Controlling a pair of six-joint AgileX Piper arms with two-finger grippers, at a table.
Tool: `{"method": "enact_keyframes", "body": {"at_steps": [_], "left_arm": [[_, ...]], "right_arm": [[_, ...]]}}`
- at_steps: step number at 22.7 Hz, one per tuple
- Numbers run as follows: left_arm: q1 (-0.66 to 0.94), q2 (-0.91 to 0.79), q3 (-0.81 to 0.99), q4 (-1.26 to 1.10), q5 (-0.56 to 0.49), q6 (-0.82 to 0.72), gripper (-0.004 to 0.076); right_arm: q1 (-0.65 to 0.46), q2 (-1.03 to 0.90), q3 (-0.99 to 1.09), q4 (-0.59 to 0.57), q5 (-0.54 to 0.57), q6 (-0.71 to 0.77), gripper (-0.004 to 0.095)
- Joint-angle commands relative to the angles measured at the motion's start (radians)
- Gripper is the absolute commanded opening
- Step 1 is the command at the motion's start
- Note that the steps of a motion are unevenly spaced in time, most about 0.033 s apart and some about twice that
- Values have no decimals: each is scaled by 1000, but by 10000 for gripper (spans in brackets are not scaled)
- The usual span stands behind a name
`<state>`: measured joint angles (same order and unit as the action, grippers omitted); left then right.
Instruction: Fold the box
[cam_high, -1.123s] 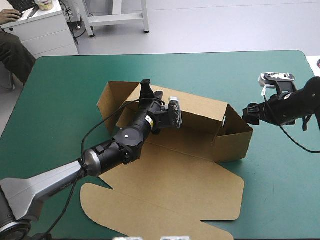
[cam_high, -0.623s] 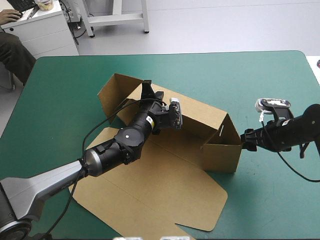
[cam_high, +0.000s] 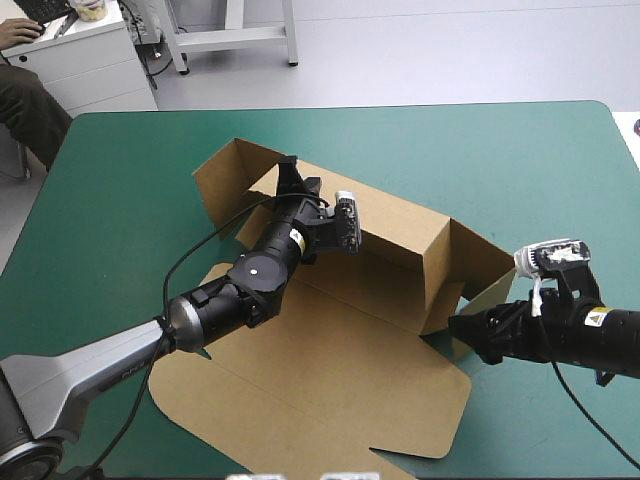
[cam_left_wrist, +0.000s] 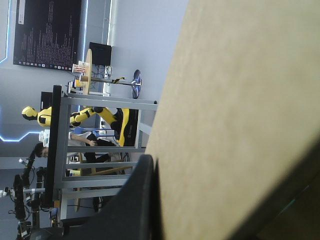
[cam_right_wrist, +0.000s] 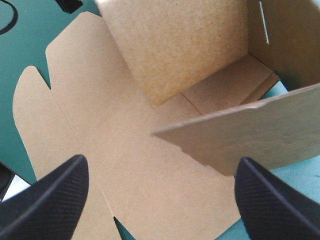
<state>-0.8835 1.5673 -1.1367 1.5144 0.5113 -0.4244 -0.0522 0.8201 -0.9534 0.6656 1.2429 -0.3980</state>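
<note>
Since just before, our right gripper (cam_high: 462, 333) has swung toward the near edge of the table (cam_high: 130, 180) and hangs, jaws spread wide, beside the right wall of the brown box (cam_high: 340, 345). Our left gripper (cam_high: 293, 183) clamps its back wall. We see it mid-table, lid flat.

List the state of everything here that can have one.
box: partly folded, walls raised, lid lying flat.
left gripper: shut on the box's far wall.
right gripper: open, by the box's right end.
</note>
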Motion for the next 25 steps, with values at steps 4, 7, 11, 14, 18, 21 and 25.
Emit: {"method": "enact_keyframes", "body": {"at_steps": [4, 7, 11, 14, 18, 21, 25], "left_arm": [[-5, -44, -31, 6, 3, -38, -10], [-5, -44, -31, 6, 5, -38, -10], [-5, -44, -31, 6, 40, -38, -10], [-5, -44, -31, 6, 113, -51, -10], [-5, -44, -31, 0, 238, -84, -10], [-5, -44, -31, -43, 371, -86, -10], [-5, -44, -31, -176, 432, -79, -10]], "right_arm": [[0, -63, -29, 46, 10, 3, 737], [0, -68, -59, 44, 10, 10, 737], [0, -68, -147, 34, 10, 10, 737], [0, -65, -239, -16, 10, 32, 737], [0, -27, -339, -120, -14, 77, 737], [0, 32, -416, -118, -25, 85, 737], [0, 110, -502, -103, -68, 88, 737]]}}
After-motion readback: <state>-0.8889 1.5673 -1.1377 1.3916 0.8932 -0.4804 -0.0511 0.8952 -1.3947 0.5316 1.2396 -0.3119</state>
